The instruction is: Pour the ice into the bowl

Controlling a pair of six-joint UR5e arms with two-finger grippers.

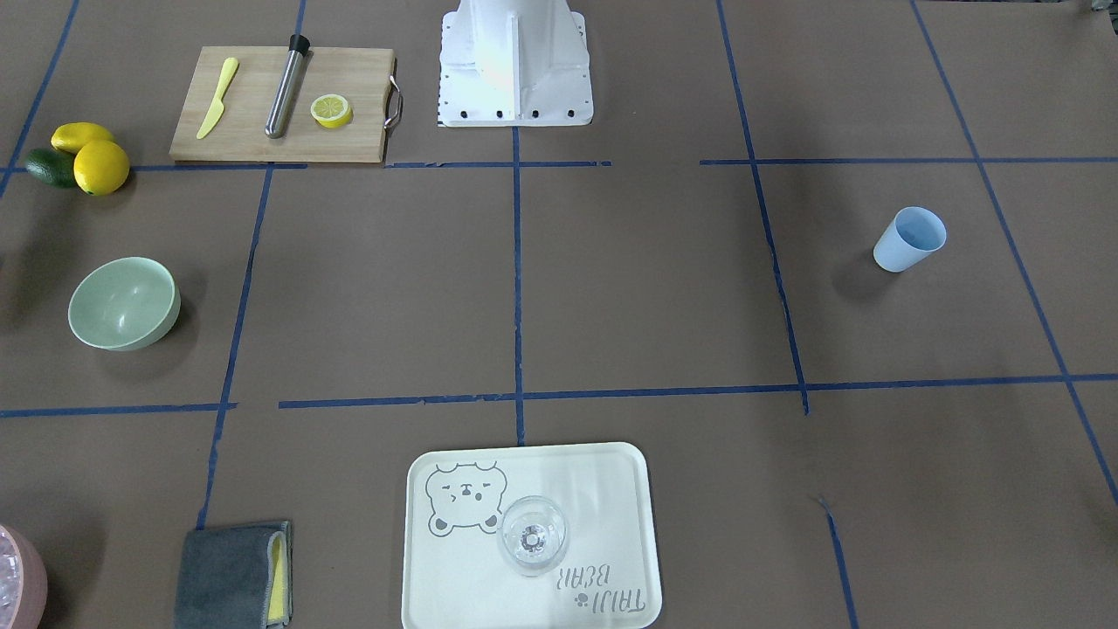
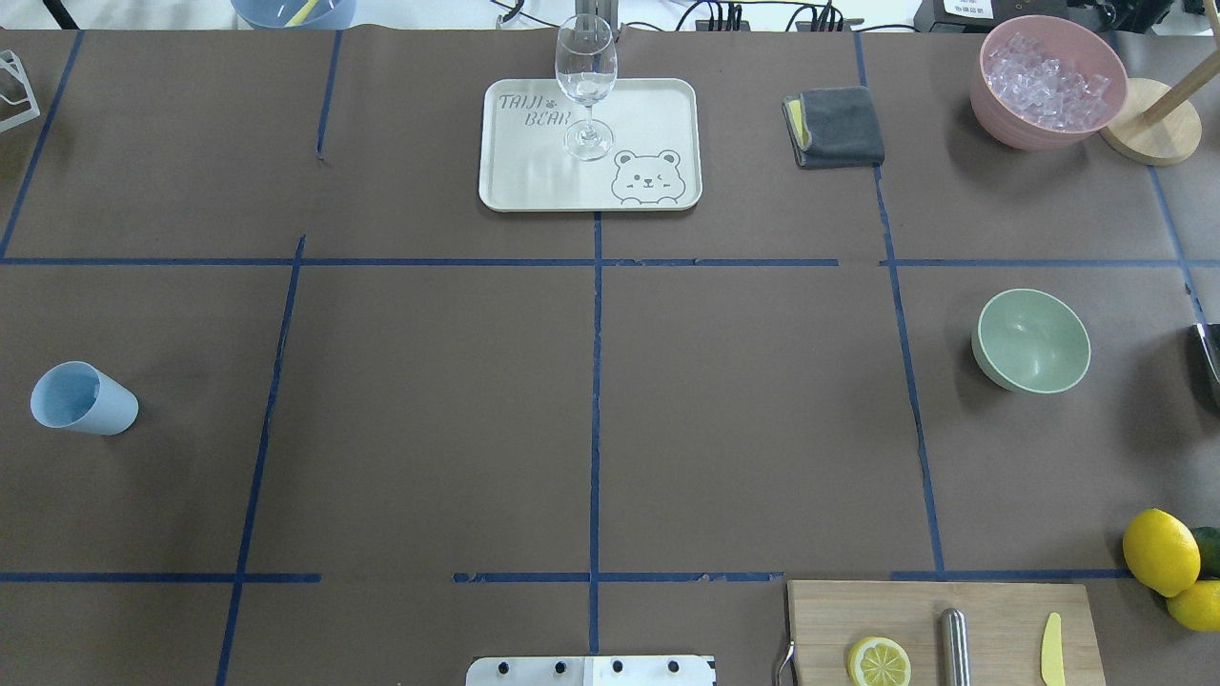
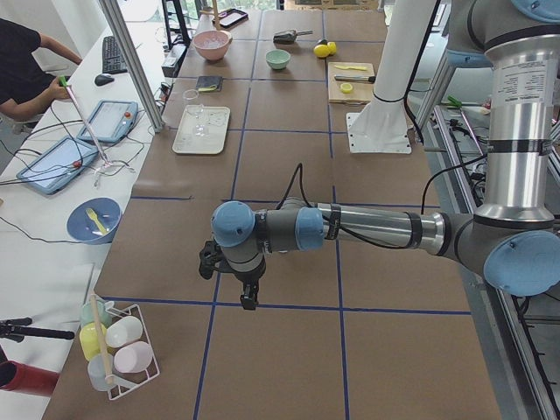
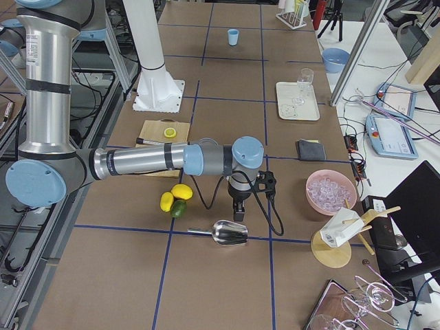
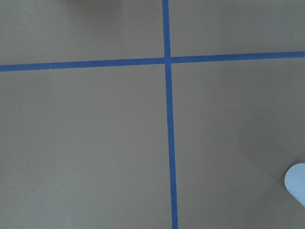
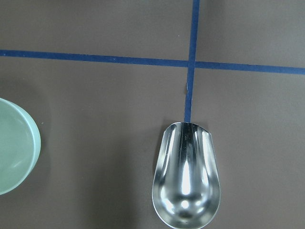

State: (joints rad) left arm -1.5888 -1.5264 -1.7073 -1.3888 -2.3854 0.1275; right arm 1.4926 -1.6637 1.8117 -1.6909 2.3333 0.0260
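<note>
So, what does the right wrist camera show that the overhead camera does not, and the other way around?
Only the right wrist view: the metal scoop without its handle, lying empty; the overhead view catches at most a sliver of it at its right edge.
Only the overhead view: the ice heaped in the pink container, the wine glass standing on the tray, and the blue cup.
Both: the mint-green bowl, empty, and the blue tape lines.

Blue tape lines (image 5: 167,59) cross on brown paper (image 5: 86,143) (pale-blue cup (image 5: 297,182) lower right).
</note>
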